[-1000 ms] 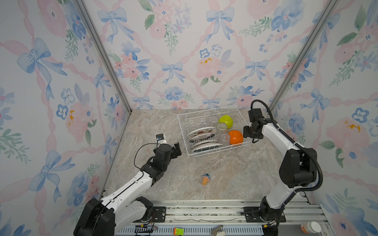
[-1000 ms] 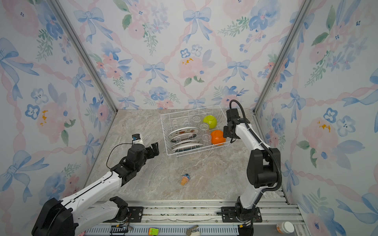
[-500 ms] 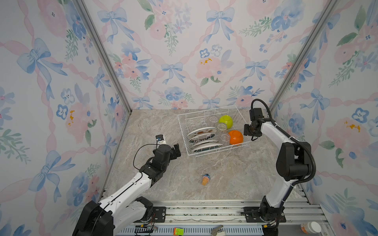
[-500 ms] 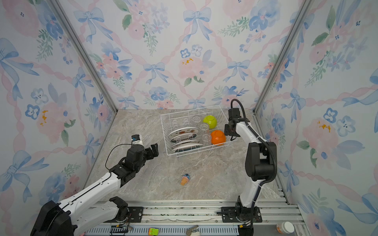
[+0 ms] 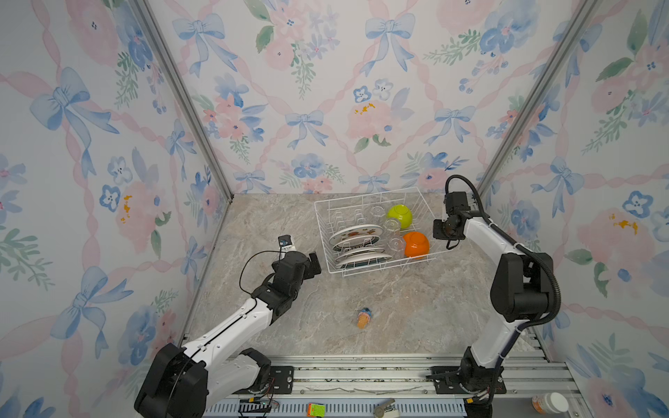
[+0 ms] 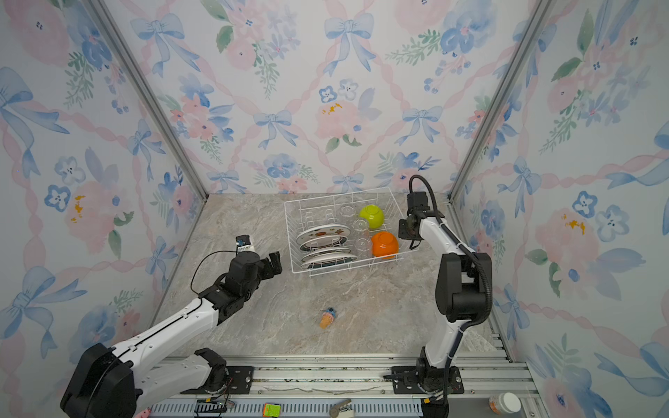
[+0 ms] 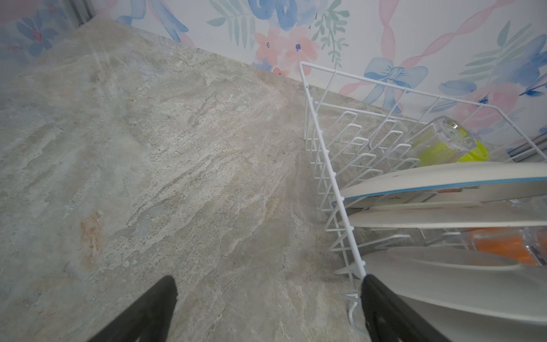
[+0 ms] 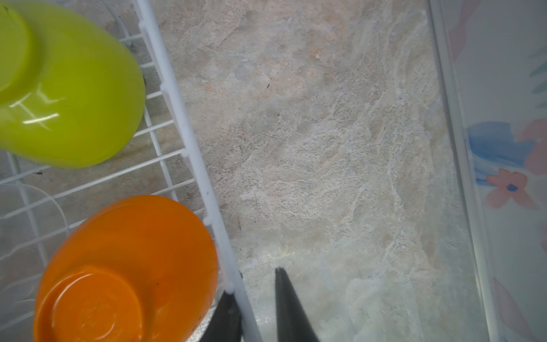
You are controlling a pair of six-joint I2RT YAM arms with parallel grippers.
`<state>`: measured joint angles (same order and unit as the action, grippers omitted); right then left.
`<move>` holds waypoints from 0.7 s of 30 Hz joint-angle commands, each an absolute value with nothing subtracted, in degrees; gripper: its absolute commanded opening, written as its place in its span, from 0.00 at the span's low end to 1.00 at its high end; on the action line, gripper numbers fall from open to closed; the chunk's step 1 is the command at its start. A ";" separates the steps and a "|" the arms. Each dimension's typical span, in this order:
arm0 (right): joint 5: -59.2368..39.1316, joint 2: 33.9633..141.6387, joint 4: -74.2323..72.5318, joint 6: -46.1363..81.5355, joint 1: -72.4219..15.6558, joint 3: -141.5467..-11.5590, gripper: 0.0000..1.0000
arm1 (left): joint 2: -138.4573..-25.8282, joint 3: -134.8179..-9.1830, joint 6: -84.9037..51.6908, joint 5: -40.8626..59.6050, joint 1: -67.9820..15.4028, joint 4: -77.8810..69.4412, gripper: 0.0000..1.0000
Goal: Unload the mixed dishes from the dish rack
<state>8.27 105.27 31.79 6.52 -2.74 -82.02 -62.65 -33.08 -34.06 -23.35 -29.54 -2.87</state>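
Both bowls, the lime-green bowl (image 5: pixel 399 216) and the orange bowl (image 5: pixel 416 244), sit upside down at the right end of the dish rack (image 5: pixel 322 235), which stands at the back right of the counter (image 5: pixel 289 325). Clear glasses (image 5: pixel 392 225) stand beside them; printed plates (image 5: pixel 356 232), four I think, lean among the prongs. My right gripper (image 8: pixel 253 281) is narrow, straddling the rack's right rim wire by the orange bowl, with a gap on the outer side. My left gripper (image 7: pixel 268 278) gapes wide at the rack's front left corner, holding nothing
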 commanded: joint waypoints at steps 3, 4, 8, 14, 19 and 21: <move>6.65 102.39 34.15 9.81 -3.72 -77.81 0.14 | -63.59 -34.13 -33.21 -23.82 -29.10 -2.60 0.98; 6.62 101.56 34.15 9.84 -4.23 -76.77 0.14 | -63.63 -34.15 -33.29 -23.75 -29.09 -2.55 0.98; 8.16 98.88 34.58 10.18 -7.11 -73.64 0.13 | -63.35 -34.19 -33.17 -23.51 -29.09 -2.55 0.98; 11.21 96.24 36.37 12.82 -11.56 -71.90 0.13 | -62.94 -34.27 -32.76 -23.05 -29.09 -2.55 0.98; 14.36 93.56 38.36 14.56 -16.02 -70.53 0.10 | -61.64 -33.60 -32.71 -22.80 -29.09 -2.55 0.98; 15.40 92.87 39.01 14.83 -17.69 -69.73 0.10 | -60.93 -33.27 -32.81 -23.18 -29.09 -2.55 0.98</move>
